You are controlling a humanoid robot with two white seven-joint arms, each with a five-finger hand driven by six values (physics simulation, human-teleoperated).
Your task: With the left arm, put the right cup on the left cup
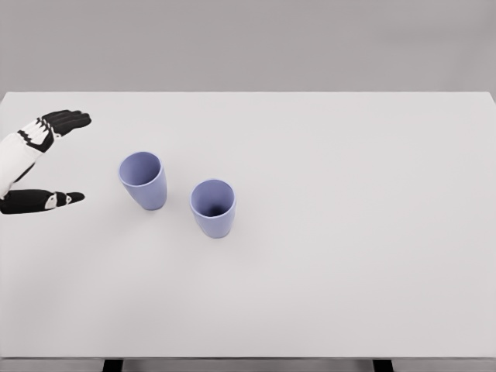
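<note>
While the left hand [43, 159] hangs open and empty at the frame's left edge, two upright purple cups sit apart on the tabletop [349, 232]: left cup [142, 180], right cup [213, 208], centre-left.

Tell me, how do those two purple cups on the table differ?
The left cup sits farther back and nearer the robot's left hand; the right cup sits closer to the camera. The left cup's mouth looks paler inside, the right cup's darker. Both are upright, empty, lavender, apparently the same size and shape.
</note>
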